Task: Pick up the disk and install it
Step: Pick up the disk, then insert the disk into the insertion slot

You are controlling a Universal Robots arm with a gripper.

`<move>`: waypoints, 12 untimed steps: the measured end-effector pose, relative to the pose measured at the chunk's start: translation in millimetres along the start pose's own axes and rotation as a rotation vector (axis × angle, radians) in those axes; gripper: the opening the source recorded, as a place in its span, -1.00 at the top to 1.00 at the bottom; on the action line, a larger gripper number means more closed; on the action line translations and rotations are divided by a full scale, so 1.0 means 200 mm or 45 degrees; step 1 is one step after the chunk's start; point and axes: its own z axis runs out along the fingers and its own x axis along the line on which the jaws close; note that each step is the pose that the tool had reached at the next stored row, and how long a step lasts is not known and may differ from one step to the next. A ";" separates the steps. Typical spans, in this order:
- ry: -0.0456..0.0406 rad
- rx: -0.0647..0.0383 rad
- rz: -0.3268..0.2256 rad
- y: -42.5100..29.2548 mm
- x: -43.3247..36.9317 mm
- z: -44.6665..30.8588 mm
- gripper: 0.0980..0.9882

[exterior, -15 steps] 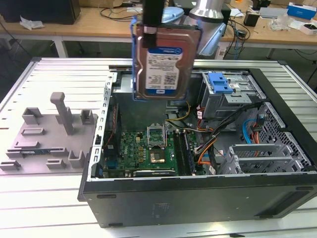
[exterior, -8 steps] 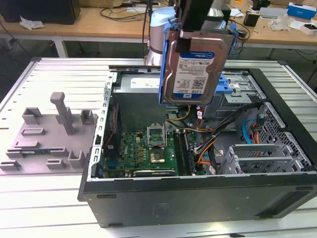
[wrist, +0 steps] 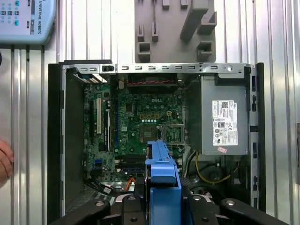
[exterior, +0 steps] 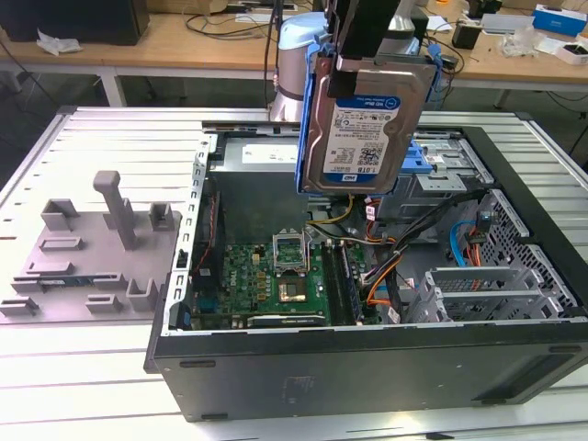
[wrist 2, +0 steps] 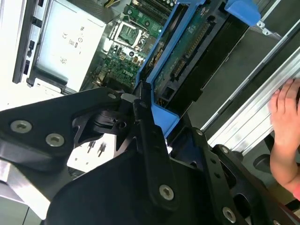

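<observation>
1. The disk [exterior: 363,138] hangs upright in the air, label showing, above the open computer case [exterior: 367,372], toward its far edge in the exterior view.
2. The gripper [exterior: 367,57] has its fingers clenched on the disk's upper end.
3. The motherboard [exterior: 271,276] lies below.
4. A person's hand [wrist 2: 286,126] rests on the slatted table [exterior: 101,386] beside the case.

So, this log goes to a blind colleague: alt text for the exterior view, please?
The gripper holds the disk on edge, label toward the camera, above an open computer case with its motherboard exposed. A grey fixture plate lies on the table at the exterior view's left.
</observation>
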 end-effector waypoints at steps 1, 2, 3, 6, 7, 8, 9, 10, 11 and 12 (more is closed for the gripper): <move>0.000 0.000 0.000 0.000 0.000 0.000 0.40; 0.000 0.000 0.000 0.000 0.000 0.000 0.40; 0.000 0.000 0.000 0.000 0.000 0.000 0.40; 0.000 0.000 0.000 0.000 0.000 0.000 0.40; 0.000 0.000 0.000 0.000 0.000 0.000 0.40; 0.000 0.000 0.000 0.000 0.000 0.000 0.40; 0.000 0.000 0.000 0.000 0.000 0.000 0.40; 0.000 0.000 -0.001 0.000 0.000 0.000 0.40; 0.000 0.000 -0.001 0.000 0.000 0.000 0.40; 0.000 0.000 -0.001 0.000 0.000 0.000 0.40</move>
